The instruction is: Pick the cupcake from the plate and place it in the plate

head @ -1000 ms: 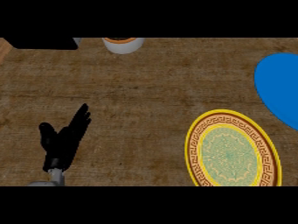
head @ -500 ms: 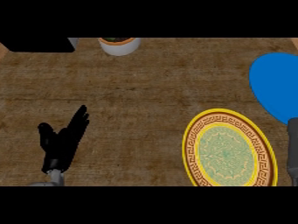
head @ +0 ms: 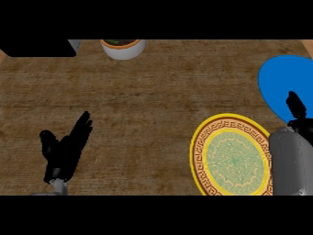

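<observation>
A blue plate lies at the right edge of the counter. A yellow plate with a green patterned middle lies in front of it, toward me. My right hand is over the near edge of the blue plate, its grey forearm rising over the yellow plate's right rim. The picture's right edge cuts off part of this hand. No cupcake shows on the visible part of either plate. At the lower left my left hand rests open, fingers up, holding nothing.
A white round pot with a brown top stands at the back edge, left of centre. A black block sits in the back left corner. Wooden strips run along the counter's left and right sides.
My right forearm and hand have moved left from the picture's right edge, over the yellow plate's right rim and to the blue plate's near edge. The left hand has stayed where it was.
</observation>
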Available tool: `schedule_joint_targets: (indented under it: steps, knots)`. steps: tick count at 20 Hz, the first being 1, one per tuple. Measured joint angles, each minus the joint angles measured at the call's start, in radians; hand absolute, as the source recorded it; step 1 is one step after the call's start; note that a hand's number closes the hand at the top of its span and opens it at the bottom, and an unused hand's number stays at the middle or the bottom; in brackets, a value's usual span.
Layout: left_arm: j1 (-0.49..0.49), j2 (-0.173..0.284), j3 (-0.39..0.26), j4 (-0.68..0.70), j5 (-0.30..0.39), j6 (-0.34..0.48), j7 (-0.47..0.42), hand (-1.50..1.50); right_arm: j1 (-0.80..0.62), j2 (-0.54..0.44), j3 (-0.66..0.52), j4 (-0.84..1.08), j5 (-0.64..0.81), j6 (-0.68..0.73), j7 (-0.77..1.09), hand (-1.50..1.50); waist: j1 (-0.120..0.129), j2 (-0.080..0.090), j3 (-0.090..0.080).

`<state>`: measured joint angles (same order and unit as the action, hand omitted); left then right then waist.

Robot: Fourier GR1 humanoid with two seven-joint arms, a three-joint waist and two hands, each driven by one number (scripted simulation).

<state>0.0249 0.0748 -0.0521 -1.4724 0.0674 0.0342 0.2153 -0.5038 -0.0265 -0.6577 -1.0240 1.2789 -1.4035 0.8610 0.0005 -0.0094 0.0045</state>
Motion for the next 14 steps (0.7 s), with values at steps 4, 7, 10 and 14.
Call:
schedule_joint_targets:
  steps: [4,7,10,14]
  knots:
    - [-0.009,0.0,0.003,0.001,0.0,0.0,0.014,0.0,0.055,0.016,0.098,-0.008,0.023,-0.004,0.079,-1.5,0.003,0.0,-0.001]
    - [0.003,0.005,0.008,0.001,0.004,-0.014,-0.011,0.0,0.087,0.022,0.148,-0.015,0.054,0.003,0.152,-1.5,0.004,0.0,-0.002]
    - [0.0,0.004,0.005,-0.006,0.001,-0.012,0.003,0.0,0.099,0.024,0.184,0.0,0.1,0.005,0.226,-1.5,0.007,0.001,-0.003]
    - [-0.002,0.006,0.005,-0.01,0.001,-0.015,0.016,0.0,0.102,0.026,0.211,0.001,0.178,0.017,0.33,-1.5,0.008,0.001,-0.003]
